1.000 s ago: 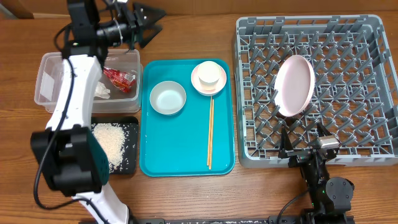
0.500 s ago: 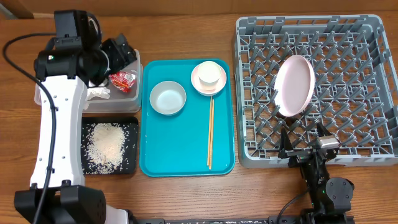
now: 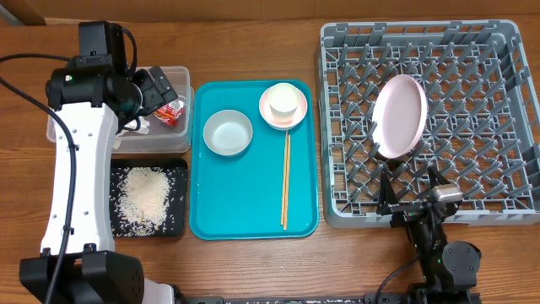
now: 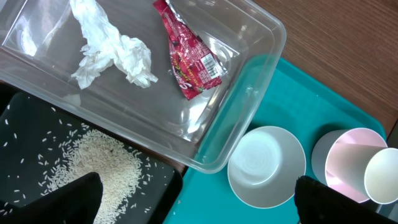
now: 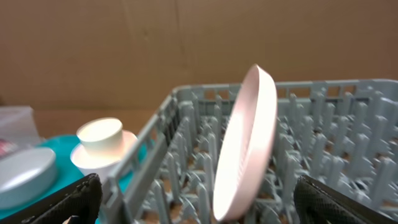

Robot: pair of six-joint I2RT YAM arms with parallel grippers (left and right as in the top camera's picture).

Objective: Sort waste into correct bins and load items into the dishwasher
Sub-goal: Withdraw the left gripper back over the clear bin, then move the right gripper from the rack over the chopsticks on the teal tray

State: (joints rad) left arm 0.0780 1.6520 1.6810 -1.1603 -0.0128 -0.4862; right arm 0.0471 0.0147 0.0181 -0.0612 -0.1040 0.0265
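left hand splayed wide above clear tub | right hand splayed wide beside rack

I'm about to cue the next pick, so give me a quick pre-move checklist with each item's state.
1. Left gripper open and empty: ok.
2. Tissue and wrapper inside the clear tub: ok.
3. Rice on the black tray: ok.
4. Pink plate standing in the rack: ok.
5. Bowl, chopsticks, cup on saucer loaded: not ok, all on the teal tray.
6. Right gripper open, empty: ok.
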